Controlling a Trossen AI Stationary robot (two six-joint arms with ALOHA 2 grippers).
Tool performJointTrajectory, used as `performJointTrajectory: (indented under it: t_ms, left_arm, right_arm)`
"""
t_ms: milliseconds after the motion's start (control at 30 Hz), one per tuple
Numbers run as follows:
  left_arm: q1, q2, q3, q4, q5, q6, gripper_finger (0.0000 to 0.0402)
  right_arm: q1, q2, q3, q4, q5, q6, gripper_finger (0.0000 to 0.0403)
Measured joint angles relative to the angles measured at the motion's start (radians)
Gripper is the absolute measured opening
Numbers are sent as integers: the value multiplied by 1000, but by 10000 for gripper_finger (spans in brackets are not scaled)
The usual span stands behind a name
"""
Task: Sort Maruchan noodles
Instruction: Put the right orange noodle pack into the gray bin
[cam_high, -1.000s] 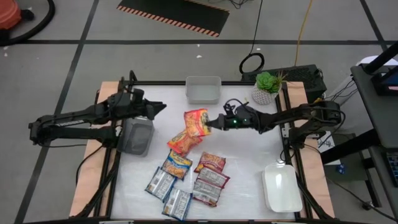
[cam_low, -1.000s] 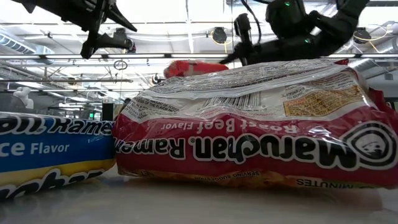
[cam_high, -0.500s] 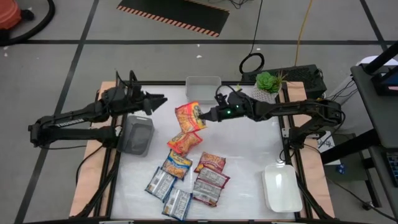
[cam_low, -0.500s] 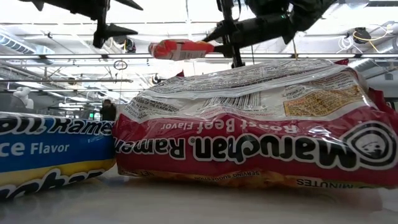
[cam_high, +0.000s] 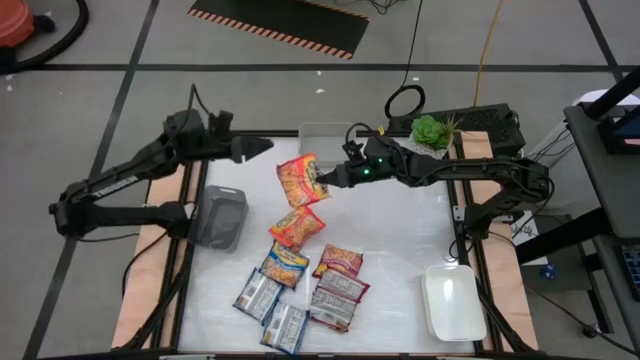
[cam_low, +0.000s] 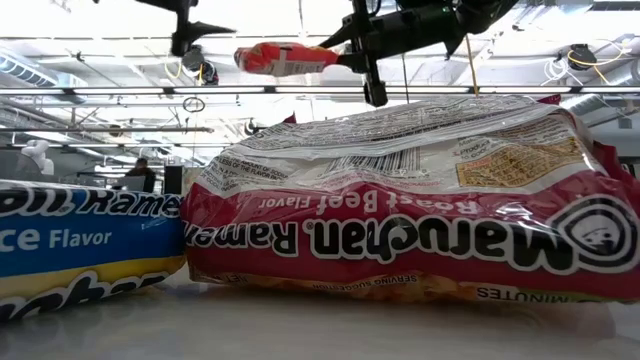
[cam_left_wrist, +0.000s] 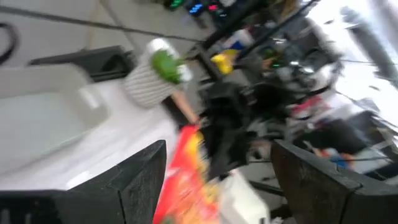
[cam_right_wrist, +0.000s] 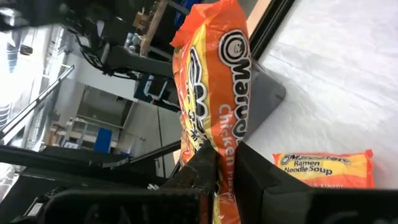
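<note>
One orange noodle packet (cam_high: 298, 181) hangs in the air above the counter (cam_high: 400, 250), pinched at its edge by my right gripper (cam_high: 325, 180), whose fingers are clamped tight on the wrapper. My left gripper (cam_high: 262, 146) hovers just beside it, fingers spread wide and holding nothing. Below the lifted packet, a second orange packet (cam_high: 297, 228) lies on the counter. Nearer the front edge, six more packets (cam_high: 300, 290) lie clustered together, maroon, blue-silver and orange among them. A grey tray (cam_high: 220, 217) sits at the left side, a white tray (cam_high: 452, 303) at the front right corner, and a white bin (cam_high: 322, 130) at the back beside a potted plant (cam_high: 430, 137).
</note>
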Motion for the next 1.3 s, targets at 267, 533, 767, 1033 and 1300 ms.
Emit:
performJointTrajectory:
  t_ms: [267,533,767,1033,1300]
  left_arm:
    - [56,157,84,14,170,-8,329]
    - [52,284,91,13,372,15,387]
    - [57,341,91,9,500,79,377]
    - [109,405,91,-9,533,114,377]
    - [106,458,91,-12,727,152,376]
  right_arm:
    - [1,0,0,-26,-46,-1,25]
    - [1,0,0,-45,-54,-22,25]
    - [-6,0,0,-50,-101,-37,25]
    - [-6,0,0,-50,-152,-38,25]
    - [-28,0,0,-50,-152,-37,25]
